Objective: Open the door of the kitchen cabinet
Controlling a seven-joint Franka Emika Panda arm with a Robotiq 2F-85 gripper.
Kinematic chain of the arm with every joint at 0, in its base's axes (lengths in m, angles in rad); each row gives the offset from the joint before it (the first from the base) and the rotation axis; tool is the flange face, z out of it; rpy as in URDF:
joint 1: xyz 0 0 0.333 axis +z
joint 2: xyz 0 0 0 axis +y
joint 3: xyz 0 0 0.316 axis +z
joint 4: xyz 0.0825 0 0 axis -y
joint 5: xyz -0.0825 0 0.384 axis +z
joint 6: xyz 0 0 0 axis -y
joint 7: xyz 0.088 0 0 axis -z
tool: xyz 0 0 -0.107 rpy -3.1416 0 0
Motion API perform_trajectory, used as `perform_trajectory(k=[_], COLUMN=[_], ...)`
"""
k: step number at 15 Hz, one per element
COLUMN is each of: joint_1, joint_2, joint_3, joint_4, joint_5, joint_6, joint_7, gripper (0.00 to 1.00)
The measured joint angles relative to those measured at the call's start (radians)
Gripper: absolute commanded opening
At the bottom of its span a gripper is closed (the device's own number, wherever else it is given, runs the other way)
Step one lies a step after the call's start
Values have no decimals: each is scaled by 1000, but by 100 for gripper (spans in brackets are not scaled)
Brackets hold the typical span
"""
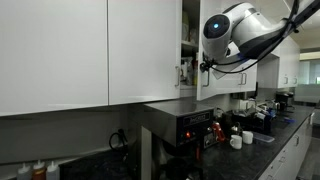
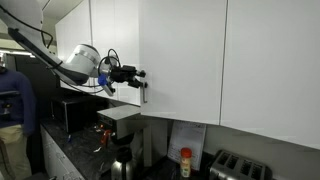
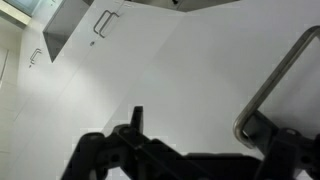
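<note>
The door (image 2: 185, 60) is a plain white upper panel with a slim silver bar handle (image 2: 142, 92) at its lower left edge. In the wrist view the door (image 3: 180, 70) fills the right part of the picture, and the handle (image 3: 272, 88) runs up at the right. My gripper (image 3: 210, 128) is open. The handle's lower end lies between the black fingers, close to the right one. In both exterior views the gripper (image 2: 136, 74) (image 1: 205, 68) is at the door's handle edge. A dark gap (image 1: 189, 50) into the kitchen cabinet shows beside the wider neighbouring door (image 1: 145, 50), so the door looks slightly ajar.
Below the cabinets runs a dark counter with a coffee machine (image 1: 185, 125), cups (image 1: 236, 141) and bottles (image 1: 40, 170). There are also a microwave (image 2: 70, 112), a jug (image 2: 121, 160) and a toaster (image 2: 240, 168). A person (image 2: 12, 110) stands nearby. More handled doors (image 3: 104, 20) lie further along.
</note>
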Motion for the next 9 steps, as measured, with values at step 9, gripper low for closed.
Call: perform_trajectory(k=[9], joint_1=[0], joint_2=[-79], joint_3=[-6], joint_4=[-70], joint_5=[18], joint_6=[1], joint_7=[0], gripper=[100])
